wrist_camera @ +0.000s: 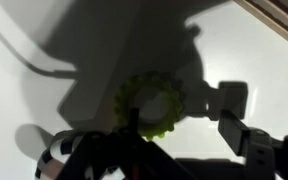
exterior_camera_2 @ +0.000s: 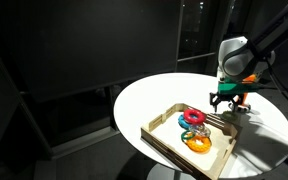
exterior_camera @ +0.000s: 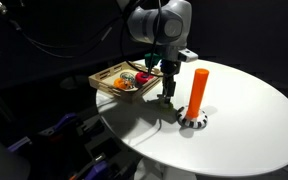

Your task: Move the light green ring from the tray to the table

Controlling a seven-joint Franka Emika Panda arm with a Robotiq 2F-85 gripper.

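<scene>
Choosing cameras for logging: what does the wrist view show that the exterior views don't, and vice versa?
Wrist only: the light green ring up close, seen against the white table. Exterior only: the other rings in the wooden tray, and the orange post of the peg. Shared: the hand and the table.

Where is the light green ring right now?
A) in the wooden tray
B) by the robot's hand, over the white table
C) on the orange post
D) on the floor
B: the wrist view shows the light green ring against the white table, close by the hand.
</scene>
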